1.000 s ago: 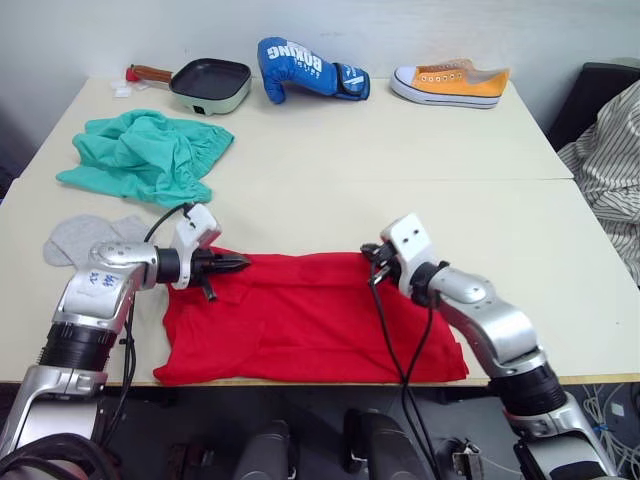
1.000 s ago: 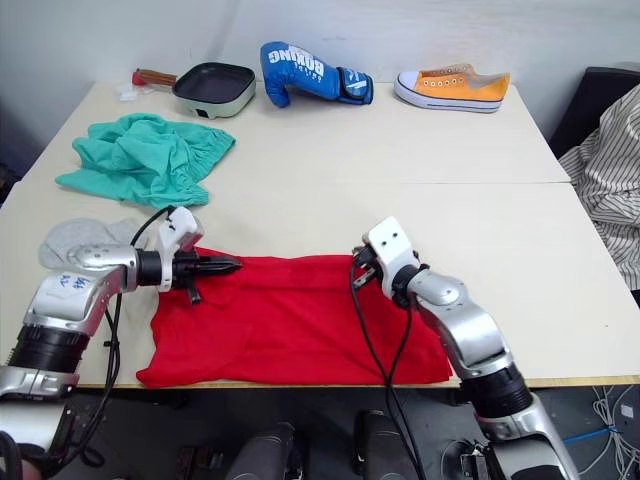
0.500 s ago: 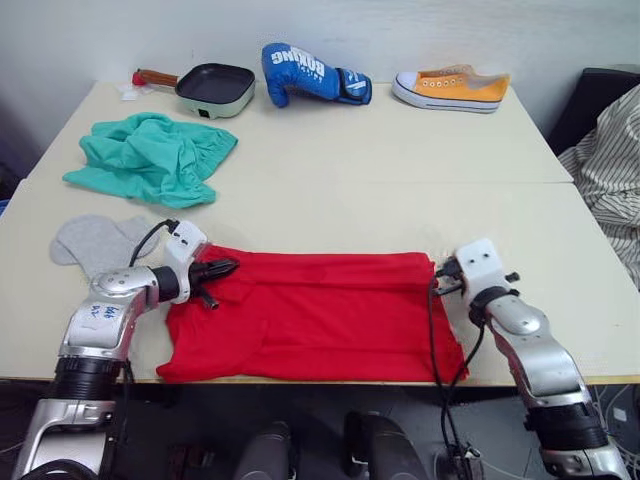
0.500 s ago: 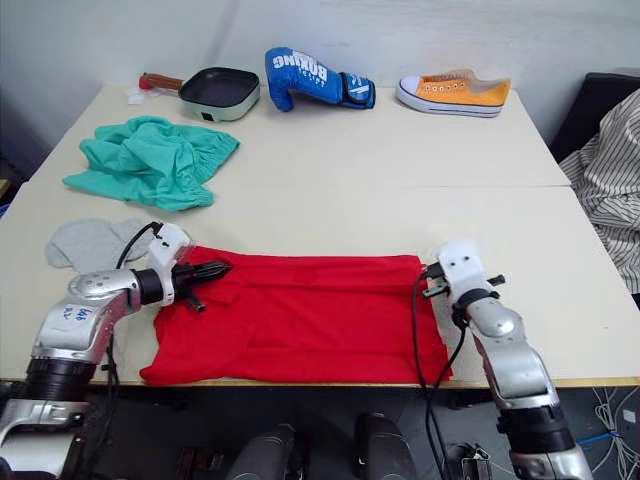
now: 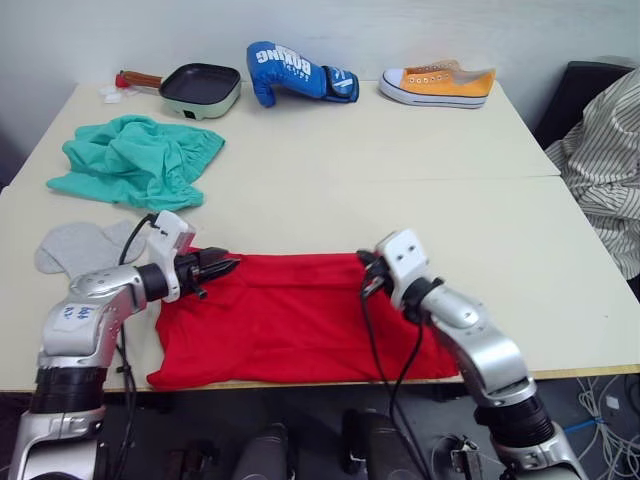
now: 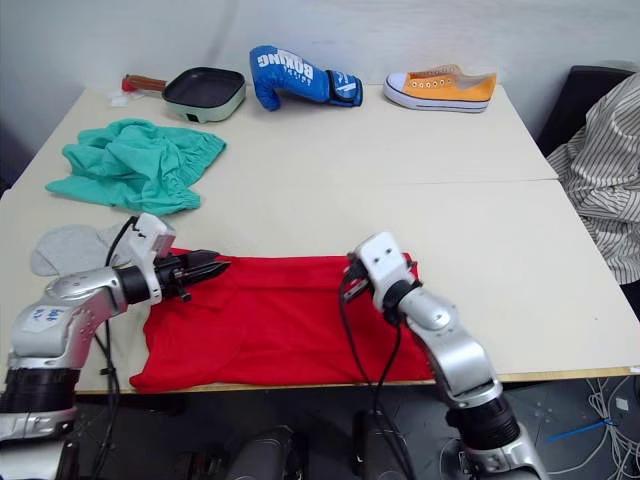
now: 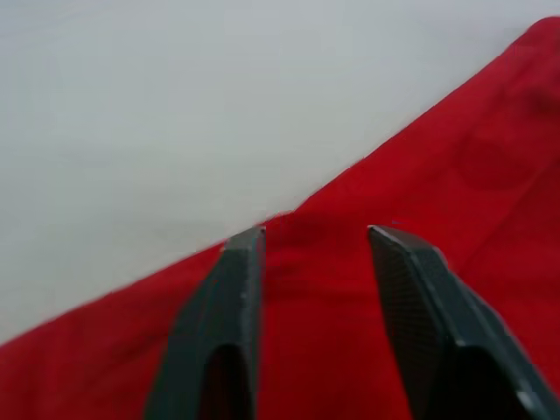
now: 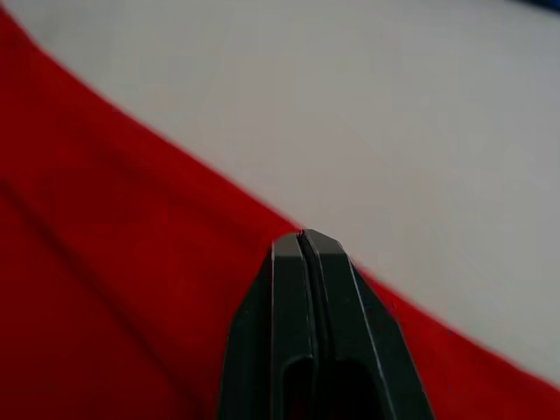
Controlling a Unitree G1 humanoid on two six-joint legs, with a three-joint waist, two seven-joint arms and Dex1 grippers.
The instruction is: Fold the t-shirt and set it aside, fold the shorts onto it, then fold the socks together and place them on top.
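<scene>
While lying flat along the near edge of the table (image 5: 300, 190), long axis running left to right, the red t-shirt (image 5: 290, 320) has both tools at its far hem. Left tool (image 5: 222, 266) open over the left end; right tool (image 5: 366, 276) closed at mid-hem, nothing visibly pinched.

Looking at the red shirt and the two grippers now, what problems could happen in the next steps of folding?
The left gripper is open over the shirt edge, so it may shut on air. The right gripper has its jaws shut at the far edge; whether cloth is caught between them is unclear, so a lift may leave that side behind. The shirt's near edge hangs at the table front, and a one-sided pull could drag it off.
</scene>
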